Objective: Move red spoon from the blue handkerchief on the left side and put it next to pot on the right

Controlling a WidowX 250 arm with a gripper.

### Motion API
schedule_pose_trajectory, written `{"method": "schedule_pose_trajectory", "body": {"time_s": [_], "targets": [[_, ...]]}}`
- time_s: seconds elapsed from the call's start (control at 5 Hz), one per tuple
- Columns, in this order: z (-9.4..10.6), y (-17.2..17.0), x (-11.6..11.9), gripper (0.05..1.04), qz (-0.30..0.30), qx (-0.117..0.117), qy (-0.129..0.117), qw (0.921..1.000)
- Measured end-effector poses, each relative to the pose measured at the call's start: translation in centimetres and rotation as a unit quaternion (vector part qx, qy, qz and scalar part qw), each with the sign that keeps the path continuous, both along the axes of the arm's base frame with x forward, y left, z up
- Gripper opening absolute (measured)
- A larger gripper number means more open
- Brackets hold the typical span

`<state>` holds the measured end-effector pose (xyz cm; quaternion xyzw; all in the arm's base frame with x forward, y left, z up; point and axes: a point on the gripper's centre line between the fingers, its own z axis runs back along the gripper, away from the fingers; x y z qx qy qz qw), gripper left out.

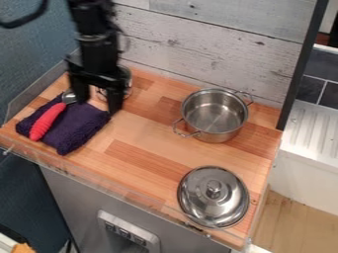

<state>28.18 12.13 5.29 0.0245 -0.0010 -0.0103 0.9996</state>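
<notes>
Steel lid on wooden counter, whitewashed plank wall behind, pincer wide

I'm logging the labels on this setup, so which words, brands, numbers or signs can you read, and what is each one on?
No readable text anywhere.
Small dark squares on the grey front panel: any marks are too small and blurred to read.
Pot, lid, red spoon, cloth: no lettering that I can make out.
</notes>
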Motion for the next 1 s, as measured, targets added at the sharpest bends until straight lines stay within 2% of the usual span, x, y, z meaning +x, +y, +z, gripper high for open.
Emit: {"method": "schedule_pose_trajectory", "body": {"time_s": [0.2,0.4,0.6,0.8,1.0], "targets": [[-0.1,3.0,-1.0,1.001,0.008,0.016,-0.007,0.9998],[-1.2,5.1,-1.9,1.001,0.009,0.008,-0.006,0.9999],[-2.1,5.8,-2.2,1.001,0.023,0.002,-0.004,0.9997],[-3.6,6.2,-2.1,1.001,0.03,0.003,0.015,0.9994],[-4.5,6.4,-2.1,0.95,0.033,-0.001,0.024,0.9992]]}}
